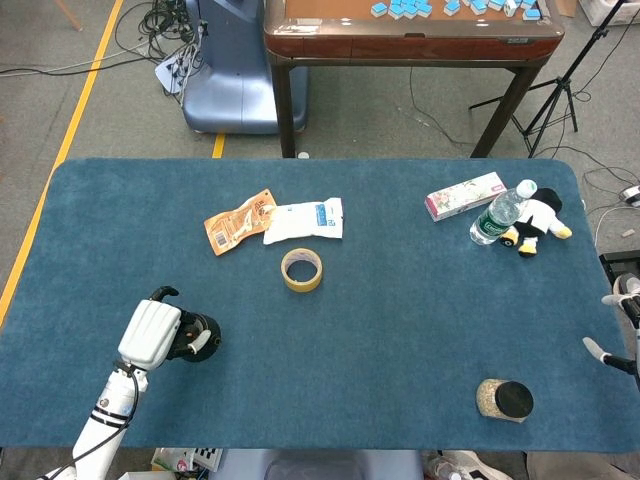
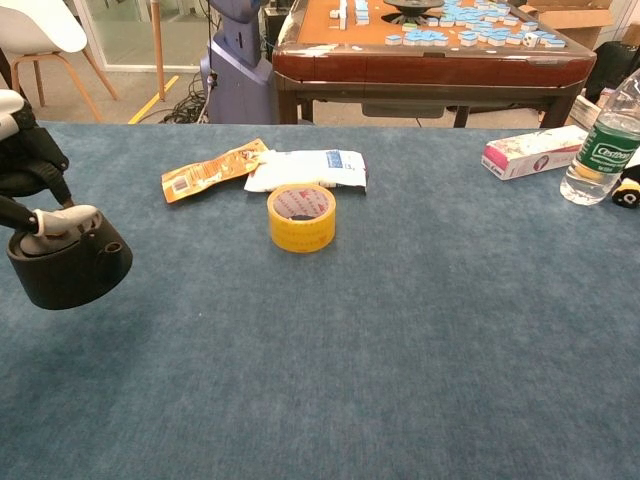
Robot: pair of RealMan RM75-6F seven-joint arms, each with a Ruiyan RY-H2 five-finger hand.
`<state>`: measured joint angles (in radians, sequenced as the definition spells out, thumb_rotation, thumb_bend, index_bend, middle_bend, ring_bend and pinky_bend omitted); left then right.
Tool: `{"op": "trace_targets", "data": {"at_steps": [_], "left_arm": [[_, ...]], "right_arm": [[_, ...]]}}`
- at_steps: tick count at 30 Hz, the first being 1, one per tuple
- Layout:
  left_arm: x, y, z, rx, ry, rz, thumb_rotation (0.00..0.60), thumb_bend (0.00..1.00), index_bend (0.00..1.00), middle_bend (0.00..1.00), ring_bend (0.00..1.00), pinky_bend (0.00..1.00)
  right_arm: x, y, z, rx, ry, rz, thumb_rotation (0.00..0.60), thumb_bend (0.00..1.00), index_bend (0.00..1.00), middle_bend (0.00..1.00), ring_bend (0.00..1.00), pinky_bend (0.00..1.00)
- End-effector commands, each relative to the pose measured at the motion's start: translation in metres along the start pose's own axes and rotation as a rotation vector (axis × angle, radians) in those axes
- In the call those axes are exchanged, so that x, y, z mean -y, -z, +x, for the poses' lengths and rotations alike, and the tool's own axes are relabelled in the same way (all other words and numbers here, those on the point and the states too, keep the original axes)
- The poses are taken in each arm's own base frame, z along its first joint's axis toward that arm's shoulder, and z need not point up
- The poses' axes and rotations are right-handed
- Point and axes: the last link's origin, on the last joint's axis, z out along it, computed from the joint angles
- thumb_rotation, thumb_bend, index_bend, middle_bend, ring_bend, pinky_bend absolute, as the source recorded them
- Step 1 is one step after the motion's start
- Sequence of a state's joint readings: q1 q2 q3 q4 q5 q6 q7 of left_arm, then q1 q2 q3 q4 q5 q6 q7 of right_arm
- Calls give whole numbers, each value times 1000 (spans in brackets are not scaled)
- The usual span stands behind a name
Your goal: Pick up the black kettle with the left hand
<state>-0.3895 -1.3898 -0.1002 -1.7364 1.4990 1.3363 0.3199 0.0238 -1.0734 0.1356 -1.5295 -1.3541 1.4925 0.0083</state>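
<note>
The black kettle [image 2: 68,268] hangs a little above the blue table cloth at the left, tilted slightly. My left hand [image 2: 30,190] grips its top handle from above, fingers curled around it. In the head view the same left hand [image 1: 150,333] covers most of the kettle [image 1: 197,331], which shows as a dark round shape beside it. At the far right edge of the head view part of my right hand [image 1: 612,352] shows, off the table's side; whether its fingers are apart is unclear.
A yellow tape roll [image 2: 301,217] stands mid-table, with an orange packet [image 2: 213,169] and a white packet [image 2: 306,169] behind it. At the right are a pink box [image 2: 533,152], a water bottle [image 2: 601,142], a penguin toy [image 1: 536,222] and a black-lidded jar [image 1: 505,399].
</note>
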Motion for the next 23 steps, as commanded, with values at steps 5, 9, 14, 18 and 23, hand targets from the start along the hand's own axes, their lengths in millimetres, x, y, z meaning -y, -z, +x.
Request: {"op": "trace_targets", "data": {"at_steps": [5, 9, 14, 18, 23], "left_arm": [[-2, 0, 1, 4, -35, -8, 539, 269, 1000, 1000, 950, 376], [-3, 0, 1, 11, -45, -9, 542, 269, 1000, 1000, 950, 377], [-4, 0, 1, 14, -49, -10, 544, 269, 1000, 1000, 950, 391], [-4, 0, 0, 16, -52, -10, 543, 270, 1000, 1000, 950, 392], [-3, -1, 0, 16, -56, -9, 541, 270, 1000, 1000, 950, 392]], "right_arm": [[-2, 1, -1, 5, -6, -3, 600, 141, 362, 371, 236, 196], [-3, 1, -1, 6, -9, -4, 600, 141, 362, 370, 236, 196], [-3, 1, -2, 9, -10, -4, 600, 141, 362, 371, 236, 196], [-4, 1, -2, 9, -10, -6, 600, 141, 362, 371, 236, 196], [-4, 2, -2, 11, -10, -8, 600, 141, 362, 370, 236, 196]]}}
